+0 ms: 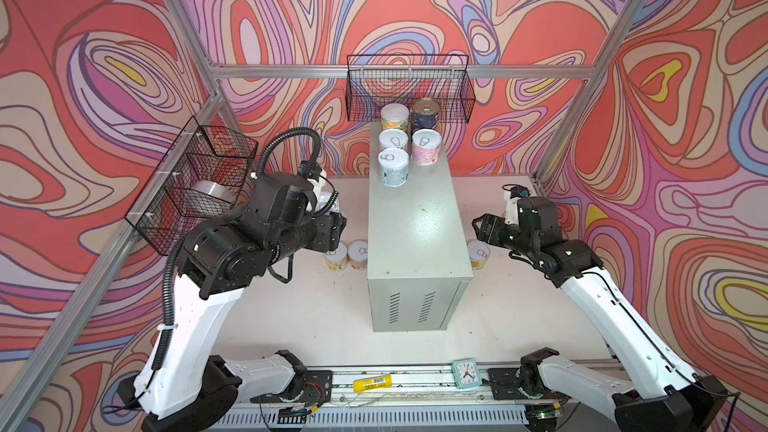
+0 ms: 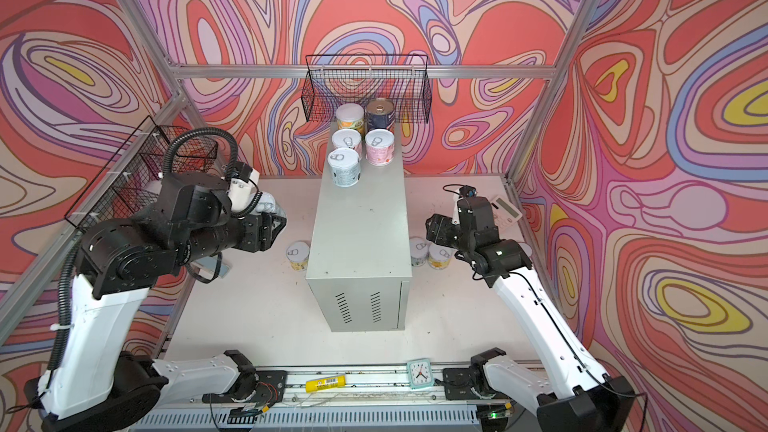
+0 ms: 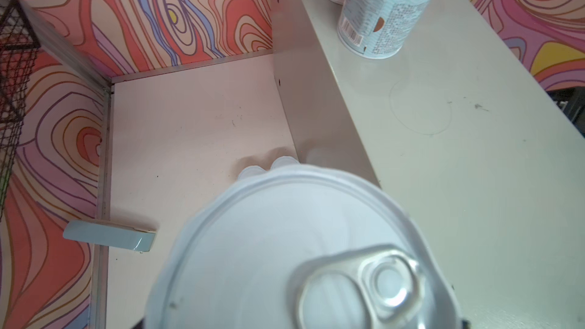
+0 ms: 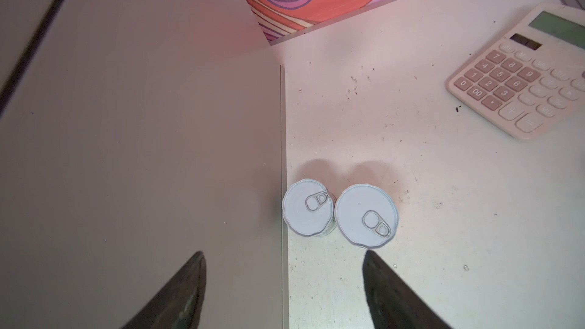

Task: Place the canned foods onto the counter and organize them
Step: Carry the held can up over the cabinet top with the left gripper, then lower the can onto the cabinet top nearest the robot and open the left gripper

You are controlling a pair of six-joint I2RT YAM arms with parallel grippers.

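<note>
- The left pincer (image 2: 275, 222) pinches a pull-tab can (image 3: 269, 248) just left of the grey metal box (image 1: 419, 234), mid-frame in both top views. The left wrist view shows only the lid, so I can't judge how deep the grip sits. A shallow hold could let the can slip on the way over.
- If I swing across too low, the can's base would clip the box's left edge. Too far toward the upper end and it would knock the pale-blue can (image 1: 393, 168), the nearest of the five standing there.
- The right pincer (image 4: 285, 289) is spread and empty, just beside the box's right side. The pair of cans (image 4: 367, 215) below it touch each other, and one sits tight against the box wall, so a finger could jam there or topple the neighbour.
- Another two cans (image 1: 358, 255) stand on the white table (image 1: 316, 317), left of the box.
- Left arm: elbow high, forearm roughly level, reaching right.
- Right arm: reaching in from the lower right, wrist tipped down.
</note>
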